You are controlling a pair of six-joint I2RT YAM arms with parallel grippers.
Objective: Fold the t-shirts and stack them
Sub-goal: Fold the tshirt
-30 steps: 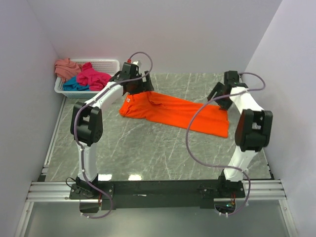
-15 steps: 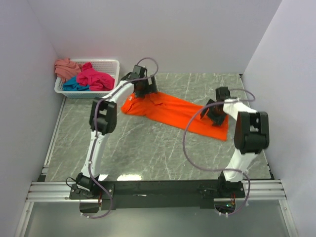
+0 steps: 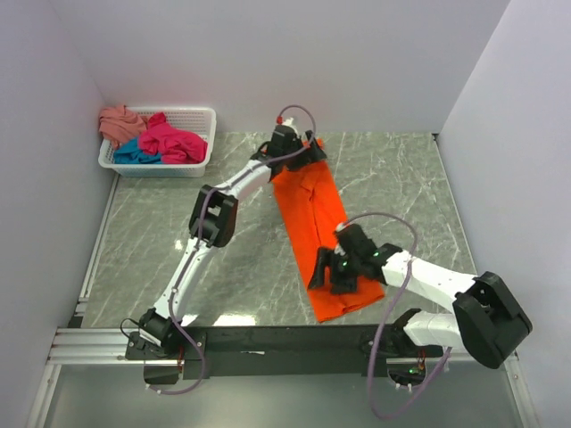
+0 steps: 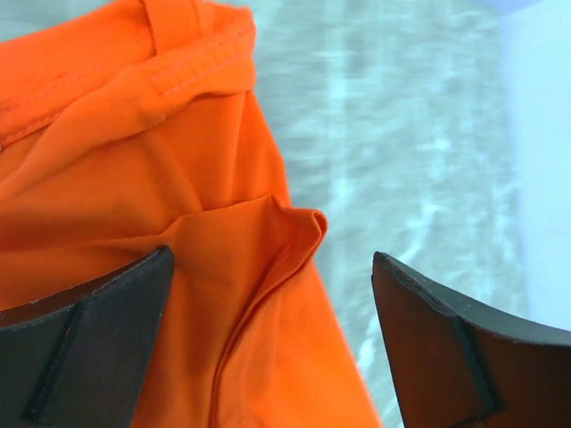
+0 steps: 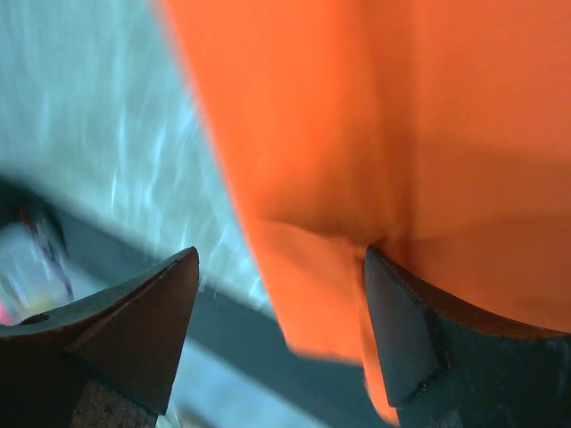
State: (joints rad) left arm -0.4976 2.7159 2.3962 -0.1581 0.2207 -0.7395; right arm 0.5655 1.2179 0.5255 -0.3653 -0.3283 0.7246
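The orange t-shirt (image 3: pixel 312 203) lies as a long strip on the marble table (image 3: pixel 401 178), running from the far middle toward the near edge. At its far end the left gripper (image 4: pixel 272 259) has its jaws spread wide, with rumpled cloth between them and nothing pinched. The right gripper (image 5: pixel 281 259) is at the near end, open a little less wide, over the shirt's edge.

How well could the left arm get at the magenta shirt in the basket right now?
Probably well: the left gripper is open, and the magenta shirt lies atop the basket pile, nothing standing between.
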